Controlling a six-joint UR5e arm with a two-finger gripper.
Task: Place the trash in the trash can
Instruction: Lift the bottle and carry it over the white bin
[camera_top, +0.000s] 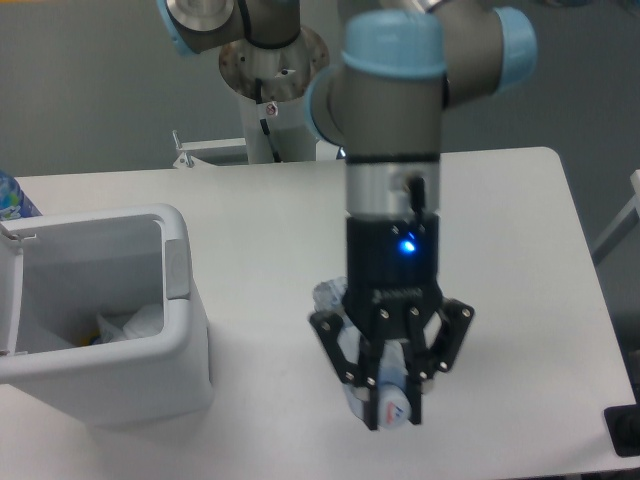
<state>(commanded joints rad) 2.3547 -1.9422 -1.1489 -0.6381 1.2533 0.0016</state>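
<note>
A white table (520, 260) fills the view from a fixed camera above. At the far left stands the trash can (120, 385), a boxy white bin with a rounded rim and a grey-white flap on its right inner wall; it is open at the top, and crumpled pale wrapper (135, 322) lies at the bottom inside it. Well to the right of the bin, near the front of the table, the robot arm (395, 130) comes down from the upper right and turns to point down at a slant, its grey and pale blue wrist tilted and a small blue light glowing on the black section above the fingers. The gripper (392, 405) is closed around the bottle (392, 395), a crushed clear plastic one with a faint bluish label; the two fingers pinch it near one end while the other end shows behind the black body, up and to the left. Whether the bottle is off the table or touching it cannot be told from this angle. The bottle looks very light, thin-walled and springy, likely to buckle under pressure and slick enough to slide in the grip, so a hold across a creased, flattened part seems safer than one on smooth rounded plastic.
</note>
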